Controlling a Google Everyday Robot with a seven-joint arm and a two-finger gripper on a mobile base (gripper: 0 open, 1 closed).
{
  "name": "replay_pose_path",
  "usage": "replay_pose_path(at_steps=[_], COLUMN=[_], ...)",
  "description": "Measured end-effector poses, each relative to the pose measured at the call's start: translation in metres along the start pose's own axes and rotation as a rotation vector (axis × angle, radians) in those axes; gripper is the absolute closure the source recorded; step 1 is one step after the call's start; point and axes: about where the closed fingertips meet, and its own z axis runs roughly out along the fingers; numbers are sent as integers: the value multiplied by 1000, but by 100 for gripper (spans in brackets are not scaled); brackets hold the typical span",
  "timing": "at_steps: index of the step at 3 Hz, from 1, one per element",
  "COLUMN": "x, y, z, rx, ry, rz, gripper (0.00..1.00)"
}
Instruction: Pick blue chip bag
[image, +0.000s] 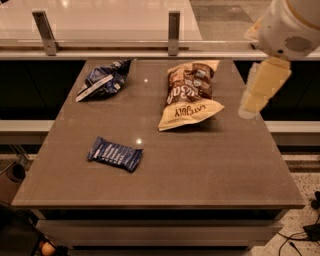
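Above the right table (200, 165) edge, hand (256, 92)

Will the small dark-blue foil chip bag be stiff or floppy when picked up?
The crumpled dark-blue foil chip bag looks floppy, so it will probably buckle. Its glossy foil may be slippery. The gripper hangs by the right edge of the brown table.

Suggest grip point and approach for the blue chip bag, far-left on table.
Take the blue chip bag at its crumpled dark middle, from above: it lies flat, and its white strip edge is thin. The end effector hangs at the table's right edge, far across.
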Motion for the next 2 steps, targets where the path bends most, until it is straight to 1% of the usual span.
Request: replay_pose_path(at_steps=[1, 2], x=[-56, -106], y=[-34, -51], z=[22, 43], rx=[48, 71], ry=[-32, -63], rz=[-12, 2], gripper=[0, 0])
